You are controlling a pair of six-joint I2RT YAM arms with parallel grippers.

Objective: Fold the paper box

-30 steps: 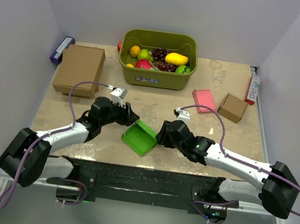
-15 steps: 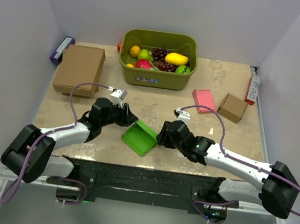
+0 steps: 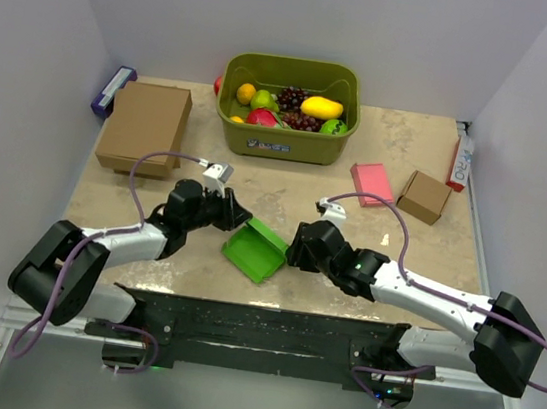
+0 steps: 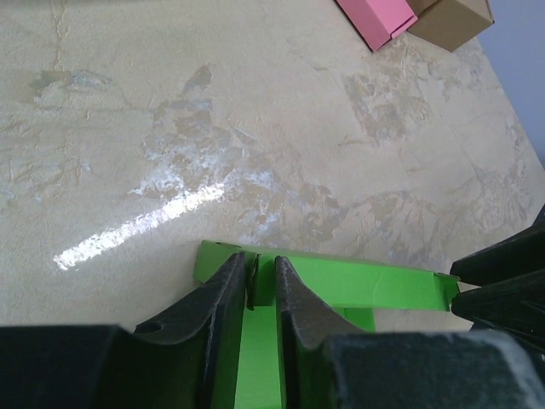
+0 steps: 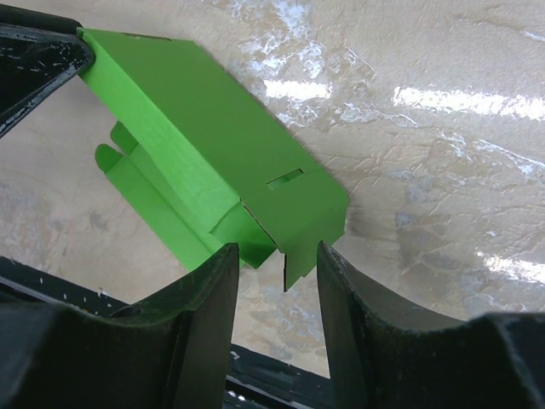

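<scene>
The paper box point(image 3: 254, 249), bright green and partly opened, lies on the bench point(image 3: 276, 183) near its front edge, in the middle, between the 2 hands. The left hand point(image 3: 236, 217) reaches it from the left. In the left wrist view its fingers point(image 4: 223, 294) stand only a little apart, 1 on each side of a thin upright wall of the box, with a strip of green showing between them. Whether they already press that wall cannot be told. The right hand point(image 3: 290, 251) meets the box from the right. In the right wrist view its 2 fingers point(image 5: 341, 281) are spread, with a notched corner flap of the box between them and not pinched. A small slot shows in the panel above that flap. Well behind, at the back of the bench, stands an olive bin point(image 3: 284, 141) filled with fruit. A large brown cardboard box point(image 3: 143, 127) lies at the back left. A pink flat box point(image 3: 371, 184) and a small brown box point(image 3: 424, 196) lie near each other at the right.
</scene>
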